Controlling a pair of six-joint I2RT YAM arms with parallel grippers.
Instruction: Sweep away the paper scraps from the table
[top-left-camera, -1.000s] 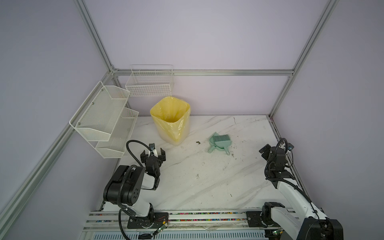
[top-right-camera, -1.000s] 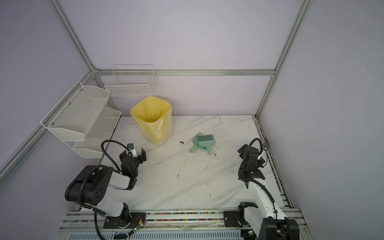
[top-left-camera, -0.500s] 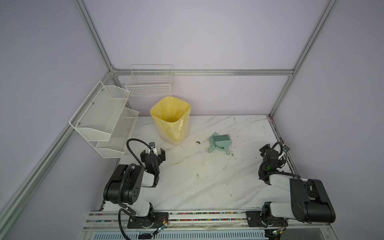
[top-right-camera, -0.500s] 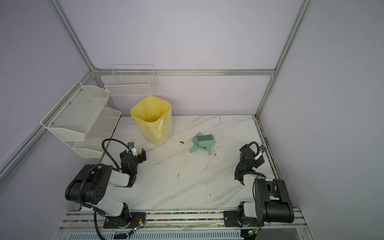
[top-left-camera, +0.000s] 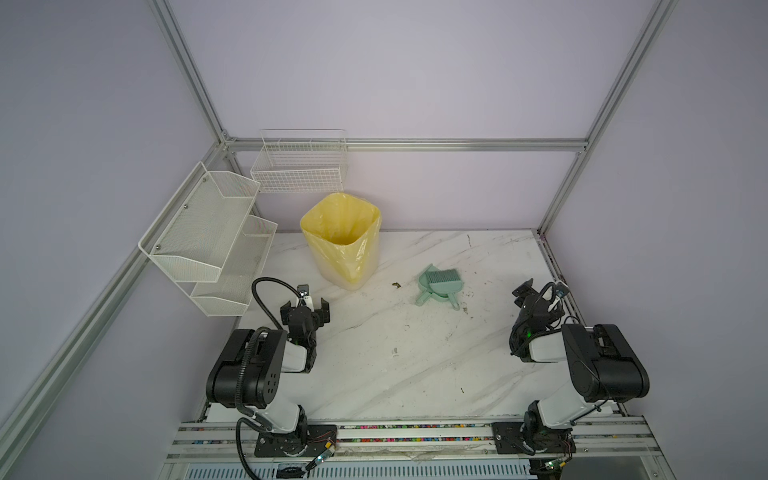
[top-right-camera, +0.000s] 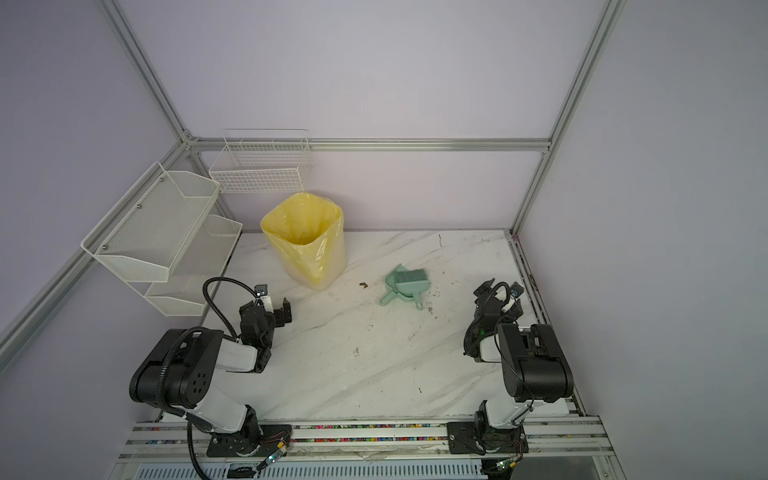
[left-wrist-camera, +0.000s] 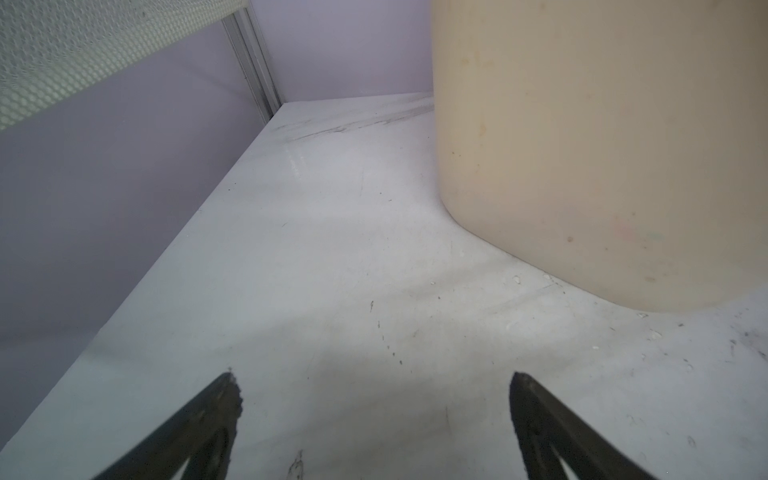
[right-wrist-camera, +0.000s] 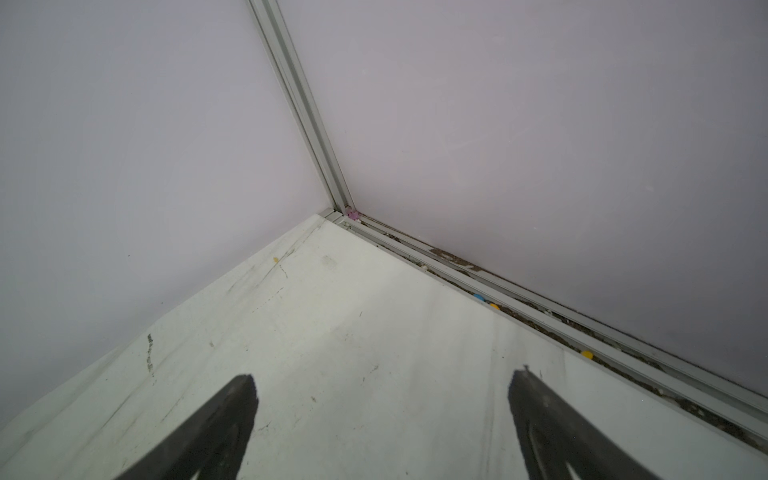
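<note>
Yellow-lined bin (top-left-camera: 340, 245) stands at the back of the table (top-left-camera: 415, 365), close to the rear wall. All places are noted from it.

- Left gripper (top-left-camera: 306, 308): low over the table, just in front of the bin and a little to its left. Fingers (left-wrist-camera: 216, 415) spread wide, nothing between them. From the left wrist camera the bin's cream wall (left-wrist-camera: 602, 145) fills one side, near but not touched.
- Green dustpan with its brush (top-left-camera: 438, 284): flat on the table to the bin's right, brush nested in the pan, handles pointing toward the front edge. No gripper touches it.
- Dark speck (top-left-camera: 395, 284): between bin and dustpan.
- Right gripper (top-left-camera: 540, 293): well apart from the bin, beyond the dustpan, by the right side rail. Fingers (right-wrist-camera: 540, 424) wide, holding nothing, aimed at the far right corner.
- Small lilac bit (right-wrist-camera: 352, 214): at the foot of that corner post, far right of the bin. Too small to tell what it is.
- White mesh shelves (top-left-camera: 208, 232): on the wall left of the bin. Wire basket (top-left-camera: 299, 166) on the wall behind it.
- Table surface: white, grey-veined, scuffed around the dustpan.
</note>
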